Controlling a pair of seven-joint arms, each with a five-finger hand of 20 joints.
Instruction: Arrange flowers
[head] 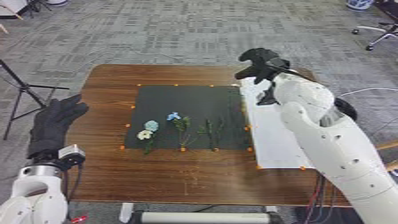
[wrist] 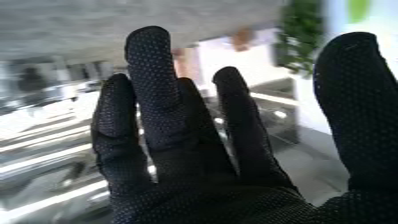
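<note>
And there's your black-gloved right hand [head: 264, 65] at the brown wooden table's [head: 111, 172] one o'clock, open, fingers curved! Your black-gloved left hand [head: 56, 122] is open at nine o'clock. On the black square mat [head: 182, 96], you've got the cream flower [head: 144, 135] and pale blue-green bloom [head: 151, 125] towards eight, the small blue flower [head: 173, 115] near centre, and slim green stems [head: 213, 131] towards four. The long white sheet [head: 269, 137] lies beside the mat, at three!

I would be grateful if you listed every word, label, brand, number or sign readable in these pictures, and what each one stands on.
No text can be read on the dark mat, the white sheet or the table.
Any marks on the white right arm are too small to read.
</note>
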